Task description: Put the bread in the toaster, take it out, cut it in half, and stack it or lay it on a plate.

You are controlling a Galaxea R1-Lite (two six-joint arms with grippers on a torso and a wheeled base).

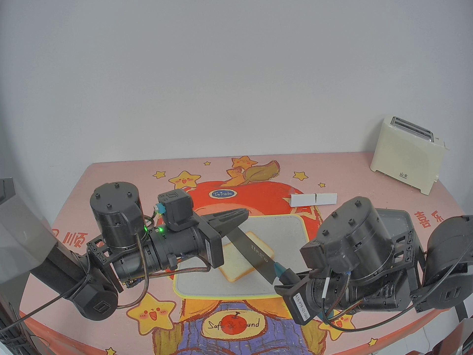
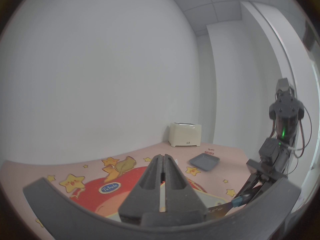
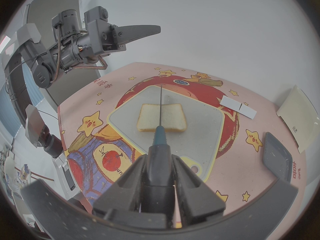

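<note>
Cutting step right now; the bread [image 3: 173, 117] lies flat on the board [image 1: 290, 228], out of the toaster [image 1: 408, 154], which sits at the far right corner of the surface [image 1: 345, 178]. My right tool [image 3: 159, 160] is clamped on the knife [image 1: 256, 255] by its handle, with the blade out over the slice; I honestly can't tell if the edge is touching the crust yet. The left tool [image 1: 239, 216] has its fingers pressed together with nothing between them, and hangs above the board's left side near the blade tip.

How I'd play it: keep the blade upright and on the slice's midline; press straight down, then draw back with a bit of sawing so soft bread doesn't squash or skid. The left tool could pin one half, well off the blade's path; otherwise I'd lift it clear so tip and fingers don't meet.

View notes: the right wrist cam has the blade edge-on, running down the middle of the slice, so centring looks good; the head cam gives me the blade's flat side crossing the bread on a slant, no use for centring but handy for seeing how near the left tool is. The plate [image 2: 204, 161] sits in the open on the left wrist cam, this side of the toaster; on the head cam my right arm mostly covers it.
</note>
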